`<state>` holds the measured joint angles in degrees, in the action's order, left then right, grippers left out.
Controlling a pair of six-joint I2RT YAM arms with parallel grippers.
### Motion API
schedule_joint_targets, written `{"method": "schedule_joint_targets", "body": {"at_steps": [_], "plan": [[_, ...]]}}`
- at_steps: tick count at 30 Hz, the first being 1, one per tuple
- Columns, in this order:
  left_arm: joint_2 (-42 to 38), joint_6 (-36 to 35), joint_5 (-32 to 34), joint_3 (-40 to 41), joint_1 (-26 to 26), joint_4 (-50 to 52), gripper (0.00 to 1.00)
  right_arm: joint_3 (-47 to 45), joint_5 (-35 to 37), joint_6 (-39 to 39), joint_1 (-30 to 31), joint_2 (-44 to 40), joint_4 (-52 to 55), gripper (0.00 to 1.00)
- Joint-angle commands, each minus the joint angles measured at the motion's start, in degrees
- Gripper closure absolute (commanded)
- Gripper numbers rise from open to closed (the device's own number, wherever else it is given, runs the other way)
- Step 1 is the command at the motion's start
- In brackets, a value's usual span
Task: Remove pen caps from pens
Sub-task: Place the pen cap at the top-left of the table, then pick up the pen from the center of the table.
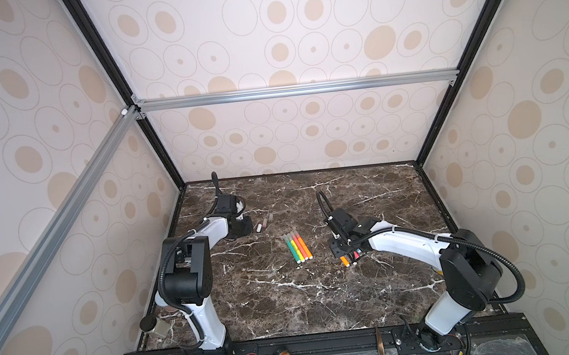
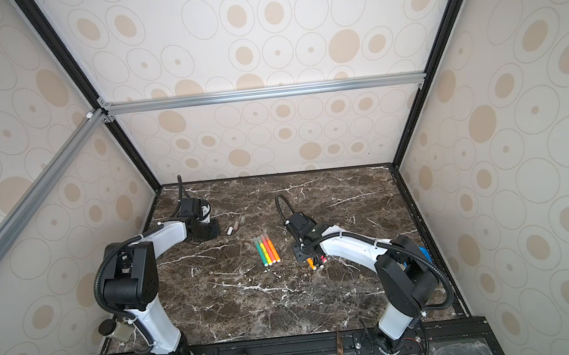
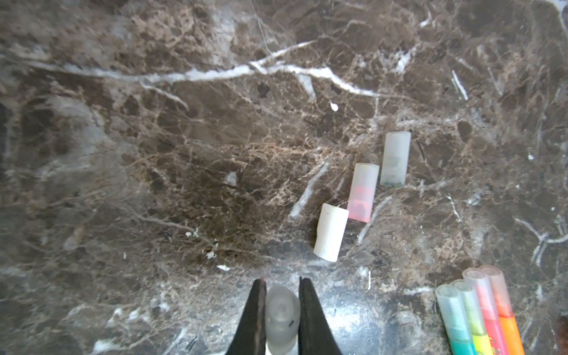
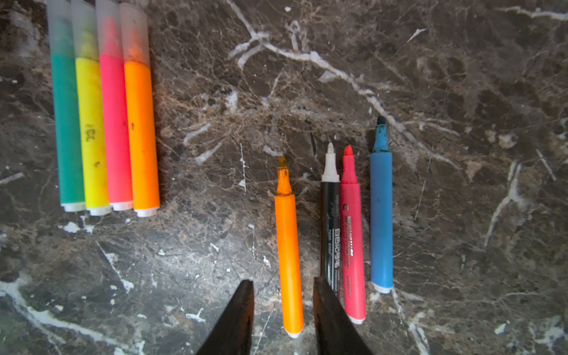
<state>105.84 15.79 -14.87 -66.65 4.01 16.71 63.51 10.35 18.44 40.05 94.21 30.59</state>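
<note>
Left gripper [image 3: 282,281]: jaws closed on a translucent held cap [image 3: 282,319], seen end-on between the black fingers over the marble table [image 3: 153,153].

Three loose caps lie on the table nearby in a staggered diagonal line: a white cap [image 3: 330,233], a pink-tinted cap [image 3: 362,192] touching it at one corner, and a grey cap [image 3: 395,158] just beside the pink-tinted one.

Right gripper [image 4: 283,281]: jaws parted, straddling the rear end of a bare orange pen [image 4: 289,261] that lies flat on the table, with a gap showing on either side of the barrel.

Three more uncapped pens lie parallel to it, tips pointing the same way:
- a black pen [image 4: 330,233] with a white tip, its rear end hidden behind one finger;
- a red pen [image 4: 352,246] against the black one;
- a blue pen [image 4: 381,221] just beside the red.

Four capped pens form a tight row, barrels touching, well apart from the uncapped group: a green pen [image 4: 67,129], a yellow pen [image 4: 92,135], a pink pen [image 4: 115,129] and a capped orange pen [image 4: 141,135]. Each carries a translucent cap and a white end plug.

In both top views this row [image 1: 297,248] [image 2: 267,249] lies mid-table between the two arms. The loose caps lie between it and the left gripper.
</note>
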Motion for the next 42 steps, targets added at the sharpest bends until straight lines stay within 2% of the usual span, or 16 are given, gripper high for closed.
{"method": "schedule_joint_targets", "body": {"at_steps": [1,9,21,29,42], "plan": [[1.23,-1.51,-1.54,-1.09,-0.14,0.54,0.98,2.91,-1.75,-0.93,-0.3,2.4,2.08,0.63],[3.8,-1.54,-2.65,-1.99,0.07,-0.35,0.92,9.62,-8.17,-1.12,-0.06,9.14,1.57,0.59],[4.19,-1.16,-4.18,-1.57,0.47,-2.37,0.75,18.64,-10.87,-0.97,1.64,18.58,2.59,0.58],[3.48,-0.99,-4.39,-1.29,0.56,-2.74,0.73,23.26,-11.31,-1.09,2.65,23.34,3.61,0.58],[-7.67,1.04,-4.23,-1.37,0.48,-2.74,0.72,26.4,-11.76,-1.32,3.1,28.36,5.28,0.58]]}}
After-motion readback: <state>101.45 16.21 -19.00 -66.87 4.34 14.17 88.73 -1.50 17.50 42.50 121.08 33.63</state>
